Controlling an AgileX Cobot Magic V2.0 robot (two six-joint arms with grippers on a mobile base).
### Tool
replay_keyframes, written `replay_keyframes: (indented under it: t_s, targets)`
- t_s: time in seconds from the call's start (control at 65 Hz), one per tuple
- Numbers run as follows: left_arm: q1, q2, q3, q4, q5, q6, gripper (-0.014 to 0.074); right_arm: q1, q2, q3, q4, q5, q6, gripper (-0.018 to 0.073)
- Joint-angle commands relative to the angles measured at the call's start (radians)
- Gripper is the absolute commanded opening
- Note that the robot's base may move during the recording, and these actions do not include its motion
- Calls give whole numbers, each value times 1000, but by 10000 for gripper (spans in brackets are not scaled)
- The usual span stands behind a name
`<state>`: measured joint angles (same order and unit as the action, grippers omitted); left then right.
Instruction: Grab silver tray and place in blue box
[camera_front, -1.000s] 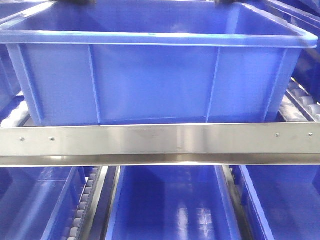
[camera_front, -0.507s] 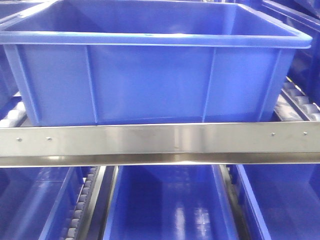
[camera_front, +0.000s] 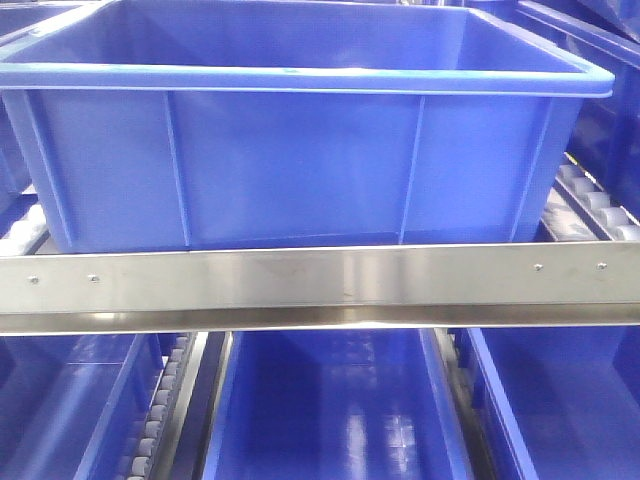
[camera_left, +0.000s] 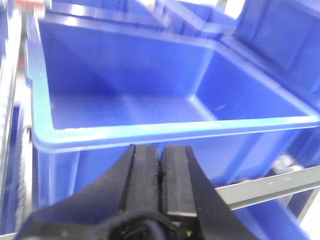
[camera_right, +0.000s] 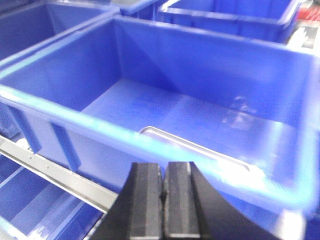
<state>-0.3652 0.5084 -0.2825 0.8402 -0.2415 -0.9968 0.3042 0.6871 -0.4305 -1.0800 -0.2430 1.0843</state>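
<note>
A large blue box stands on the shelf behind a steel rail, filling the front view. In the left wrist view, my left gripper hovers just outside the blue box's near rim, shut with nothing in it. My right gripper is also shut and empty, in front of the box's near rim. Inside the box, on its floor by the near wall, a curved silver edge of the silver tray shows; the rim hides the rest of it.
A steel shelf rail runs across in front of the box. Roller tracks flank it. More blue bins sit on the level below and behind.
Dark gripper parts at the top edge of the front view have left the frame. The box now sits slightly lower and further left in that view.
</note>
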Motion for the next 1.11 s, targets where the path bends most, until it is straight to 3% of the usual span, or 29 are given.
replay_keyframes:
  t_s: [0.0, 0.138, 0.584, 0.707, 0.8, 0.907, 1.0, 1.092]
  targets:
    - [1, -49, 6, -8, -97, -4, -98, -4, -86, 2, 5, -33, -12, 49]
    - [1, -75, 39, -8, -171, -4, -98, -4, -186, 16, 5, -34, -12, 49]
    - [1, -75, 46, 10, -168, -4, -98, -4, -197, 19, 5, -33, -12, 49]
    - [1, -75, 46, 10, -168, -4, -98, -4, -223, 26, 36, 82, -19, 49]
    - [1, -75, 46, 10, -168, -4, -98, -4, -289, 68, 151, 243, -188, 49]
    - [1, -75, 46, 10, -168, -4, -98, -4, -388, 133, 472, 371, -497, 49]
    - [1, -75, 46, 10, -168, -4, -98, -12, -459, 169, 650, 444, -738, 49]
    - [1, -75, 46, 10, -168, -4, -98, -55, -503, 208, 747, 449, -840, 49]
